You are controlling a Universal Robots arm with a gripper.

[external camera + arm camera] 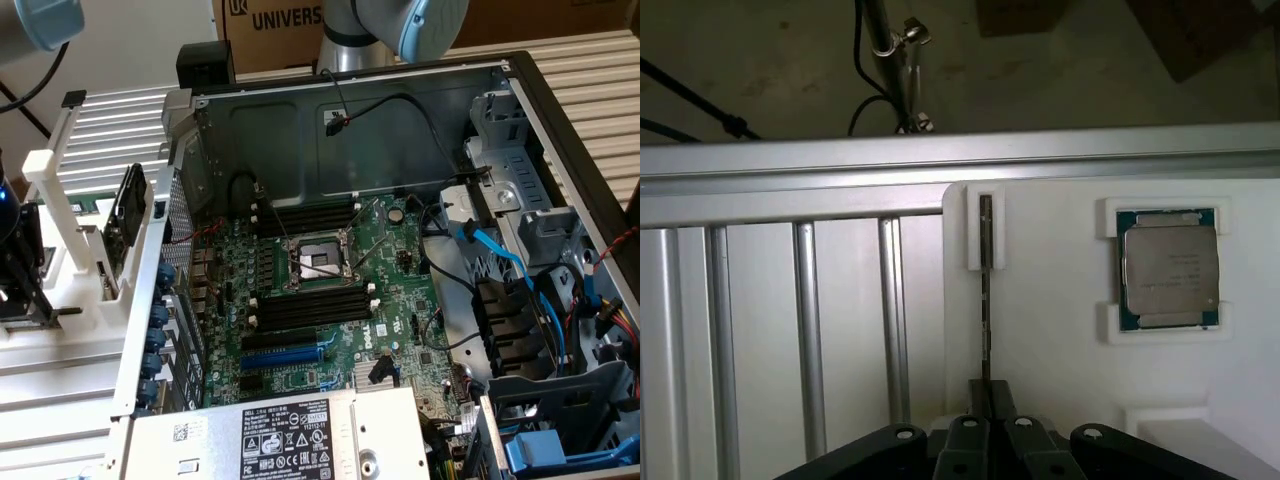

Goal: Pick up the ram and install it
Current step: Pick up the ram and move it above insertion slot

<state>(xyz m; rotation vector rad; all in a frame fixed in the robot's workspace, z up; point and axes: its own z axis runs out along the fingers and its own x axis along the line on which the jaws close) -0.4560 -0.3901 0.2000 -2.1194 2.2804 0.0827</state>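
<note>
We are looking at the gripper clenching on the ram. Its black fingers are pressing in close on either side of the thin green stick, which we are viewing edge-on. The ram is standing on its long edge on the white holder, with its far end sitting in a raised white clip, so it is not yet lifted out. A square silver processor is lying flat between corner brackets on the same holder, well apart from the ram. Its engraved lines are too faint for us to read.

In the exterior view the open computer case is lying with its motherboard facing up. Long black memory slots are running on the near and far sides of the processor socket. We are reading a small white "DELL" on the board near the blue slot. The power supply label at the near edge is also carrying "DELL" and a row of certification marks. The cardboard box behind the case is showing "UNIVERS".
</note>
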